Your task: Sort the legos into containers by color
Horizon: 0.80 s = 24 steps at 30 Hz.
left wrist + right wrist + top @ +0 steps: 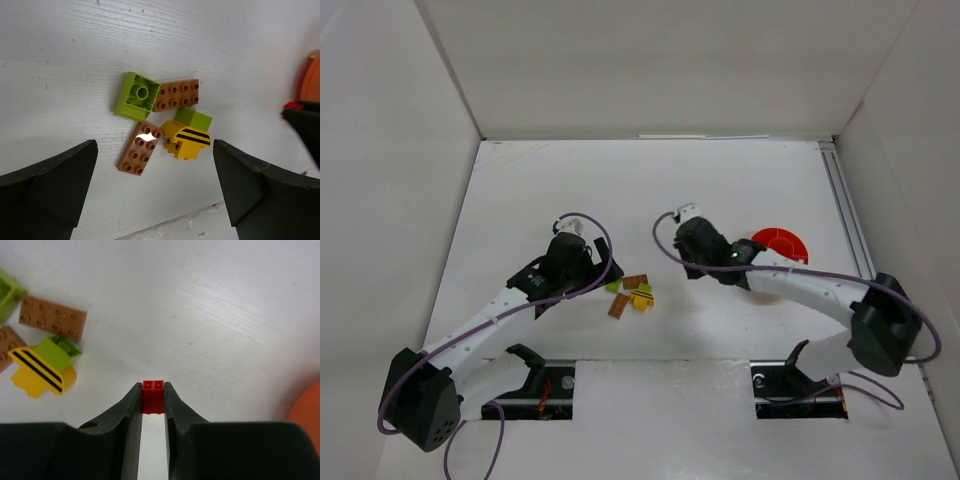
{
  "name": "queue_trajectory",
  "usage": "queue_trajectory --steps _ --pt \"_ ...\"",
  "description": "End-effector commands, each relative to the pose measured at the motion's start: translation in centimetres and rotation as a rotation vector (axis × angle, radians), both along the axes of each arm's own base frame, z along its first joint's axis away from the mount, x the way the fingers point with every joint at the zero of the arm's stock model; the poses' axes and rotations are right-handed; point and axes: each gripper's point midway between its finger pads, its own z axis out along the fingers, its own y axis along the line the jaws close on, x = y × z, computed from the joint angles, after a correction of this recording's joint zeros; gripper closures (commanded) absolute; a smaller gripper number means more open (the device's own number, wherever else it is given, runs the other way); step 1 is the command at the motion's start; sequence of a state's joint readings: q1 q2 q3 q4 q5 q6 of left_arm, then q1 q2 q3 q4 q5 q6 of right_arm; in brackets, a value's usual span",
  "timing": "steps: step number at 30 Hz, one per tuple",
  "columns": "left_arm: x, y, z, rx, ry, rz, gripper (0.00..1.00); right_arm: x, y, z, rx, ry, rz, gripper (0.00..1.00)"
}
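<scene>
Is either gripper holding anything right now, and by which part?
The right gripper pinches a red lego by its two opposite sides, at the tips of its jaws. The left gripper is open, holding nothing.

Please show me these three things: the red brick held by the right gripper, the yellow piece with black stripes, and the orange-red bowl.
red brick (153, 396): right wrist view, on its facing side.
yellow striped piece (186, 144): left wrist view, on its yellow body.
bowl (785, 240): top external view, on its bare inside.

2 white arms (480, 325) (810, 290) w/ blk joints (420, 395), purple cables (582, 215), green LED (733, 255)
</scene>
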State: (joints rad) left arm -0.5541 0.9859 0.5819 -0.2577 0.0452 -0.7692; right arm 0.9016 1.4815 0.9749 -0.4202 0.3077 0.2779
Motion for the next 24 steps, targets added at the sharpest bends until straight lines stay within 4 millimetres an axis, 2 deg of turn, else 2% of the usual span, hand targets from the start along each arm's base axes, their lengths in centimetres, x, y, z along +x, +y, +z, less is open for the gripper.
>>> queue_trajectory --steps 1,2,3,4,6,7,8,10,12,14,17,18,19,24 --pt "0.2 -0.1 0.4 -0.017 -0.019 0.000 0.00 2.3 -5.7 4.8 0.061 -0.083 -0.188 0.87" --pt "0.2 -0.1 0.1 -0.011 -0.010 0.000 0.00 2.6 -7.3 5.6 0.078 -0.101 -0.230 0.87" --pt "0.2 -0.1 0.1 -0.011 -0.010 0.000 0.00 3.1 -10.2 5.9 0.082 -0.112 -0.309 0.87" --pt "0.4 -0.2 0.3 -0.017 -0.019 0.000 0.00 2.7 -12.1 8.0 0.125 -0.161 -0.351 0.87" --pt "0.2 -0.3 0.0 -0.012 -0.011 -0.013 0.00 2.5 -15.4 9.7 0.143 -0.210 -0.444 0.85" --pt "0.6 -0.2 0.2 -0.018 -0.020 -0.004 0.00 2.5 -18.2 10.1 0.138 -0.230 -0.529 0.84" --pt "0.6 -0.2 -0.1 -0.012 -0.011 -0.004 0.00 1.5 -19.8 11.3 0.155 -0.260 -0.569 0.84" --pt "0.7 -0.3 -0.2 -0.011 -0.010 -0.004 0.00 0.8 -23.4 11.6 0.137 -0.278 -0.690 0.84" --pt "0.8 -0.5 -0.2 -0.009 -0.006 -0.017 0.00 -0.5 -25.6 10.8 0.104 -0.249 -0.763 0.84" --pt "1.0 -0.6 -0.2 -0.007 -0.002 -0.017 0.00 -1.0 -27.3 10.1 0.094 -0.227 -0.830 0.83" --pt "1.1 -0.7 -0.6 -0.001 0.008 -0.017 0.00 -0.9 -28.0 9.6 0.111 -0.202 -0.874 0.81" --pt "1.3 -0.8 -0.2 -0.006 -0.001 -0.017 0.00 -0.9 -28.4 8.7 0.101 -0.175 -0.896 0.81" --pt "1.1 -0.7 -0.3 -0.001 0.007 -0.017 0.00 -1.0 -28.4 8.0 0.098 -0.152 -0.900 0.81" --pt "1.0 -0.6 0.0 -0.006 -0.001 -0.017 0.00 -0.7 -27.8 6.9 0.113 -0.118 -0.877 0.81"
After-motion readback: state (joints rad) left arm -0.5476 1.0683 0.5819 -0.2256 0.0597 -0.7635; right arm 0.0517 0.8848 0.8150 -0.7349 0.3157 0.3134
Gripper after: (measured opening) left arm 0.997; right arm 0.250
